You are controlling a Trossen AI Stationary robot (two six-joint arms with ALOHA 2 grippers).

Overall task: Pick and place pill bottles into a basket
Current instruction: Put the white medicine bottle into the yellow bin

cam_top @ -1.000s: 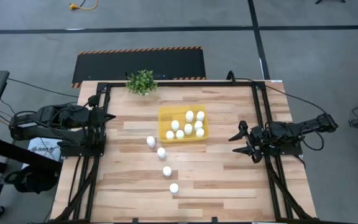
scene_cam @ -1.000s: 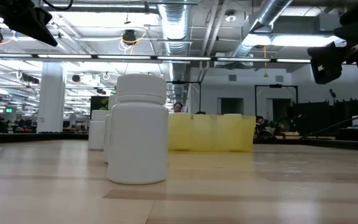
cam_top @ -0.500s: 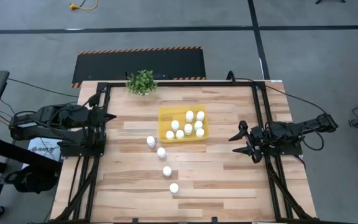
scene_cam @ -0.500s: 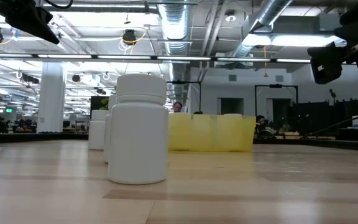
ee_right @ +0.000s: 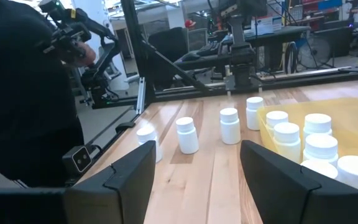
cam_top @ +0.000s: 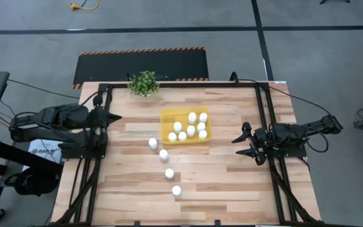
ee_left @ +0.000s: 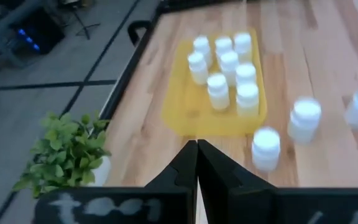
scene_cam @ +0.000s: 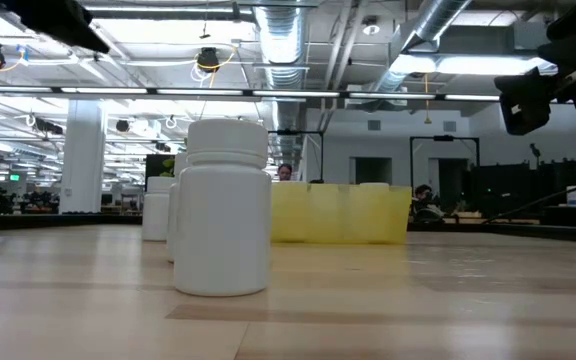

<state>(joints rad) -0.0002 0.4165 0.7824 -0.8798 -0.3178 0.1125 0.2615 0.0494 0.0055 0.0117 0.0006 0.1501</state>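
On the table in the high view, the basket (cam_top: 186, 125) sits near centre holding eight bottles (cam_top: 192, 117). Four loose bottles (cam_top: 164, 154) run diagonally from the basket toward the near edge. The left gripper (cam_top: 112, 117) is rising at the left edge, the right gripper (cam_top: 242, 143) waits at the right edge, both well apart from all bottles.

Low view: one bottle (scene_cam: 222, 208) stands closest, the basket (scene_cam: 340, 213) behind it.

Left wrist view: the fingers (ee_left: 185, 168) are pressed together, holding nothing.

Right wrist view: the fingers (ee_right: 272, 171) are spread wide, holding nothing.
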